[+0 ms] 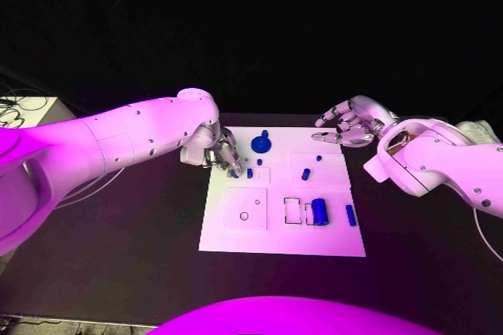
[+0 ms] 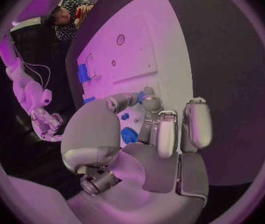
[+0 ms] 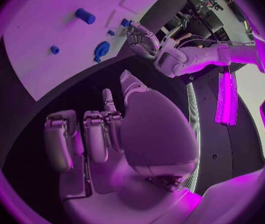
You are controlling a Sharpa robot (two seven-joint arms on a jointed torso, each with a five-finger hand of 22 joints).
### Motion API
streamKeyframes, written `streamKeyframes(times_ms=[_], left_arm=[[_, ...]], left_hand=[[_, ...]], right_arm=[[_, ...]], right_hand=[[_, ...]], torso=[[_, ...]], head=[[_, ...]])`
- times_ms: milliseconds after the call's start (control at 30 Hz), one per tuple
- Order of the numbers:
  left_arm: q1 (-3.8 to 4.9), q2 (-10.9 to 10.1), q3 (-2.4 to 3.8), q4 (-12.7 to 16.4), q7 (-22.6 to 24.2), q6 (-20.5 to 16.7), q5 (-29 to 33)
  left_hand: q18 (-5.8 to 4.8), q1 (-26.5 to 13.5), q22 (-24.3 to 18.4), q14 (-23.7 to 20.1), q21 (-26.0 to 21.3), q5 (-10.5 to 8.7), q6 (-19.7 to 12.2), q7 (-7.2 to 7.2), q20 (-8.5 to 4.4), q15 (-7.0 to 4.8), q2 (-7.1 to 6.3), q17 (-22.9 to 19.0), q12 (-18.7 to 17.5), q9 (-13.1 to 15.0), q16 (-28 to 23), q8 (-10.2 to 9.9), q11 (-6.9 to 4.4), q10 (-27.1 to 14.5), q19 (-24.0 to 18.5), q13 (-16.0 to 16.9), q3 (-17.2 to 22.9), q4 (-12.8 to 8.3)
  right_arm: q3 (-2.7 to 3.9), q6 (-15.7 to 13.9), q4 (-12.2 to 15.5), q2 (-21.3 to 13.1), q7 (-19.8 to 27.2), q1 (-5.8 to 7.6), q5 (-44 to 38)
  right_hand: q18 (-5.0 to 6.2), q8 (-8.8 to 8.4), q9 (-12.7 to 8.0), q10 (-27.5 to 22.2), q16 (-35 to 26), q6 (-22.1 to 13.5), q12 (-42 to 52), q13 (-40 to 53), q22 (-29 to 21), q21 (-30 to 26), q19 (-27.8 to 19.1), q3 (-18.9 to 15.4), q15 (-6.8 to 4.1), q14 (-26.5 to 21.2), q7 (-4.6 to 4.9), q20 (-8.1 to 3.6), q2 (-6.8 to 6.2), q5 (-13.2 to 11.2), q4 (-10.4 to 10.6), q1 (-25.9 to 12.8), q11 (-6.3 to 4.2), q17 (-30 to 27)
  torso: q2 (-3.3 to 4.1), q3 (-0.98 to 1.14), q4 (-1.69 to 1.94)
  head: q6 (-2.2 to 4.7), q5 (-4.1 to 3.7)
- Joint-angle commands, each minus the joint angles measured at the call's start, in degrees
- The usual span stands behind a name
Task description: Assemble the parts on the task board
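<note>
The white task board (image 1: 236, 233) lies mid-table. My left hand (image 1: 222, 159) hangs over its far left corner, and its thumb and a finger pinch a small blue part (image 2: 140, 94) just above the board. A second small blue peg (image 1: 248, 173) stands beside those fingertips. A round blue part (image 1: 261, 143) lies at the far edge, also seen close to my palm (image 2: 129, 134). My right hand (image 1: 351, 124) hovers off the board's far right corner, its fingers apart and bent, holding nothing. A blue peg (image 1: 305, 174) stands mid-board, and a thick blue cylinder (image 1: 320, 211) and a blue bar (image 1: 350, 215) lie near the right side.
Two tiny blue parts (image 1: 259, 161) (image 1: 318, 158) sit on the board's far half. An outlined square with a small ring (image 1: 244, 216) marks the near left. Black table (image 1: 126, 248) surrounds the board. Cables (image 1: 21, 106) lie at the far left.
</note>
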Motion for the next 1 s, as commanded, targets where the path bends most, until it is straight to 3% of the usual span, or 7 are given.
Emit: streamKeyframes(times_ms=[33,400,767,1000], left_arm=[[-0.53,0.4,-0.30,-0.1,-0.2,0.8,-0.4],[-0.81,0.7,-1.04,-0.3,-0.2,0.4,-0.3],[-0.86,0.6,-1.16,-0.1,-0.3,-1.6,-0.4],[-0.85,0.6,-1.18,0.0,-0.3,-1.6,-0.2]], left_hand=[[-0.60,0.4,1.5,5.9,0.0,0.14,0.1,-0.02,0.02,-0.28,0.05,15.1,-0.2,0.0,0.2,0.1,-0.11,-0.1,0.1,0.0,11.1,-11.4],[-0.59,0.4,1.4,5.9,0.0,0.09,0.1,0.00,0.04,-0.26,0.11,15.1,-0.3,0.0,0.2,0.1,-0.08,-0.1,0.0,0.0,10.9,-11.2],[-0.57,0.3,1.4,5.9,-0.1,-0.30,0.0,0.09,0.13,-0.15,0.32,15.1,-0.3,0.1,0.2,-0.1,0.02,0.0,0.0,-0.1,10.3,-10.5],[-0.53,-0.3,1.1,5.9,-0.4,-0.84,-0.3,-0.11,0.29,-0.08,0.23,15.1,0.3,0.3,0.2,-0.3,0.01,0.5,-0.2,0.4,6.6,-8.8]], right_arm=[[0.01,0.8,0.1,0.0,0.7,-0.03,-0.3],[0.01,0.8,0.2,-0.1,0.7,-0.03,-0.3],[0.01,0.8,0.3,-0.1,0.7,-0.03,-0.3],[0.01,0.8,0.3,-0.1,0.7,-0.03,-0.3]], right_hand=[[-0.24,0.22,-0.1,2.9,0.2,-0.2,-0.1,12.3,14.7,-0.2,5.7,0.2,0.23,5.9,-0.19,0.17,0.13,0.2,0.1,0.6,0.22,14.6],[-0.24,0.22,-0.1,2.9,0.2,-0.2,-0.1,12.3,14.7,-0.2,5.7,0.2,0.23,5.9,-0.19,0.17,0.13,0.2,0.1,0.6,0.22,14.6],[-0.24,0.22,-0.1,2.9,0.2,-0.2,-0.1,12.3,14.7,-0.2,5.7,0.2,0.23,5.9,-0.19,0.17,0.13,0.2,0.1,0.6,0.22,14.6],[-0.24,0.22,-0.1,2.9,0.2,-0.2,-0.1,12.3,14.7,-0.2,5.7,0.2,0.23,5.9,-0.19,0.17,0.13,0.2,0.1,0.6,0.22,14.6]], torso=[[0.02,0.00,-0.03],[0.02,0.01,0.02],[-0.02,0.02,0.00],[-0.02,0.02,0.06]], head=[[-0.09,-0.04],[-0.12,-0.22],[-0.13,-0.28],[-0.15,-0.37]])
